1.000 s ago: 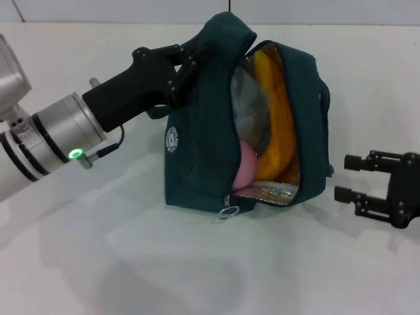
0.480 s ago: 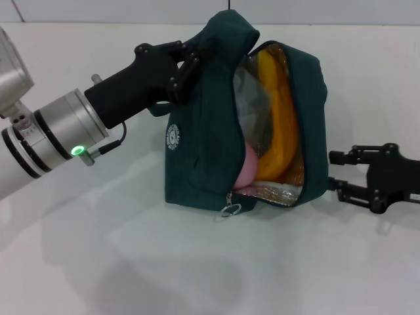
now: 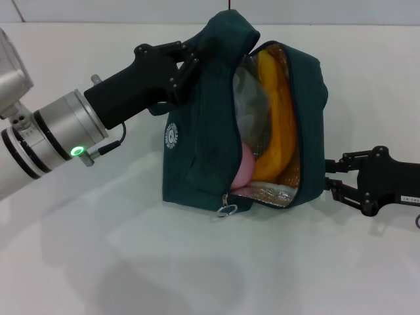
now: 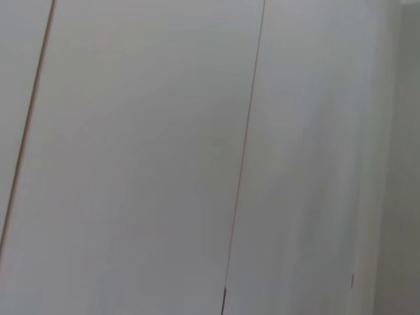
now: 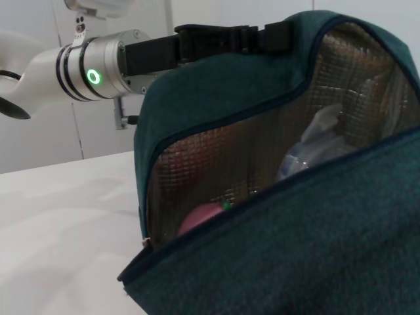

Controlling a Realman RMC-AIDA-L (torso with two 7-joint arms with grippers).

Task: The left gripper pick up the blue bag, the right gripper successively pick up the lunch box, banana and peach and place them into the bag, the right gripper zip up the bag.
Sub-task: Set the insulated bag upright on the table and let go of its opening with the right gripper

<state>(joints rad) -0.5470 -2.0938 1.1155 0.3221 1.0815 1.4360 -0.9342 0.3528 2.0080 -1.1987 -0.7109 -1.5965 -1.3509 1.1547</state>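
The left gripper [image 3: 186, 62] comes in from the left of the head view, its black fingers pinching the upper fabric of the one blue bag [image 3: 200, 157] near its top and holding that side up; below the grip a small round white logo [image 3: 172, 137] sits on the bag's near face, its writing too small to read. The left arm carries a lit green ring [image 3: 77, 152], seen also in the right wrist view. The bag stands on the white table [image 3: 98, 262] with its zipper opening gaping toward the camera, silver foil lining showing, and a single metal ring zipper pull [image 3: 227, 210] hanging at the bottom end of the opening, near the table. Inside there is one banana [image 3: 279, 125], standing on end along the right of the opening, one pink peach [image 3: 243, 167] low down beside it, and clear plastic [image 3: 248, 108] behind them that may be the lunch box; no label shows. The right gripper [image 3: 331, 174] lies low just beside the bag's right wall, its fingers spread, holding nothing. Bare table lies in front of the bag and to its left under the arm; on the right the gripper fills the room beside the bag.
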